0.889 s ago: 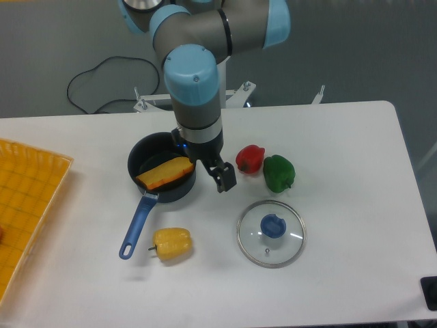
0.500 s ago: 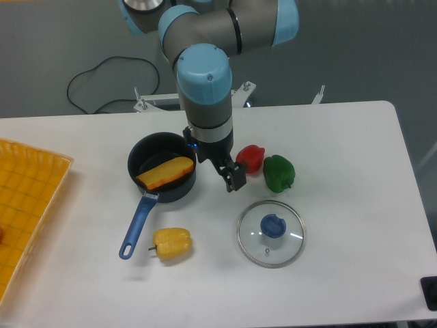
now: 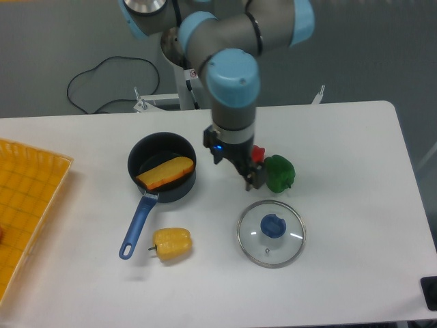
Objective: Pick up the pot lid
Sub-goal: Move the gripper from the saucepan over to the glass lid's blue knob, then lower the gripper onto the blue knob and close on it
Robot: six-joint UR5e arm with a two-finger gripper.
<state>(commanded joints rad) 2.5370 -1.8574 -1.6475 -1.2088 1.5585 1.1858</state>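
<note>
Since the last frame my gripper (image 3: 235,164) has slid frame-right toward the pot lid (image 3: 253,240), pincer spread, prob. to straddle its blue knob (image 3: 273,226). Lid's flat, lower R of ctr, knob up for an easy pinch; gripper hides part of the red pepper (image 3: 258,154).

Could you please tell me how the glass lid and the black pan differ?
The lid is see-through, while the pan is opaque black. The lid has a round knob, the pan a long handle. Both are round, with blue grips.
</note>
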